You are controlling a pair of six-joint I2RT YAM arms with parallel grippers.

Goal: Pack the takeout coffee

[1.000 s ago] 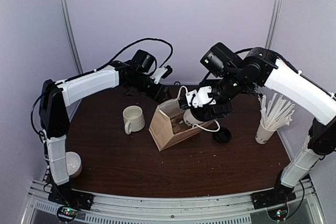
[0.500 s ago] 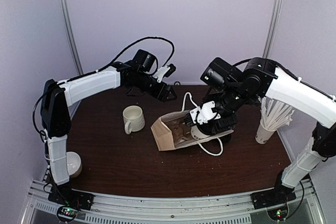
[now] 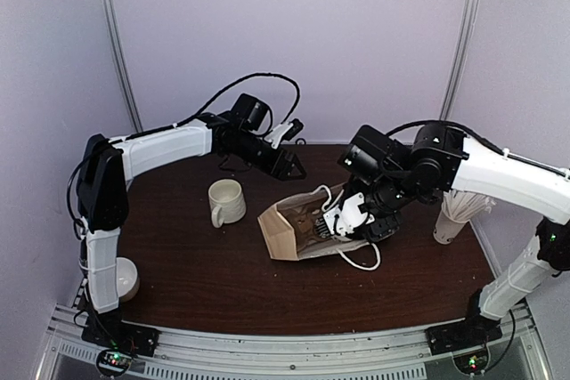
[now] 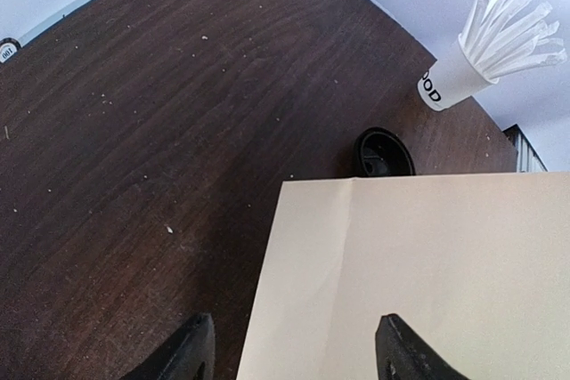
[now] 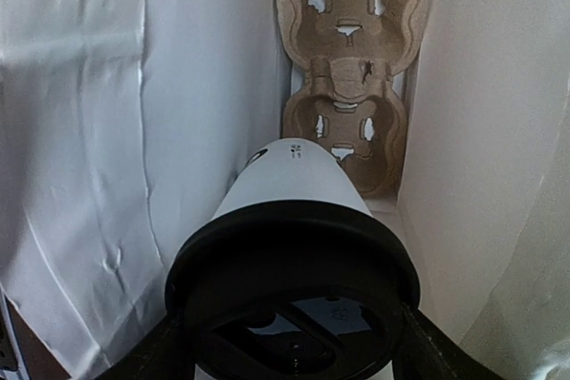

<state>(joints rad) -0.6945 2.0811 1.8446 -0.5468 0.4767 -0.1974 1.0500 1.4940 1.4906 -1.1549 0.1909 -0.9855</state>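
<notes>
The right hand [image 5: 289, 349] grasps the coffee [image 5: 289, 211] inside the bag [image 3: 285, 230], which stands upright on the table [image 3: 196, 264]. The cup's base points toward the carrier [image 5: 347, 68]. The left hand [image 4: 294, 358] hangs released near the bag.

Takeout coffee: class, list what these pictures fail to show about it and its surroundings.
- takeout coffee, top view: hidden inside the paper bag, behind the right gripper.
- Its lettering, right wrist view: foreshortened, too small to read.
- cup of straws, top view: straws largely hidden by the right arm.
</notes>
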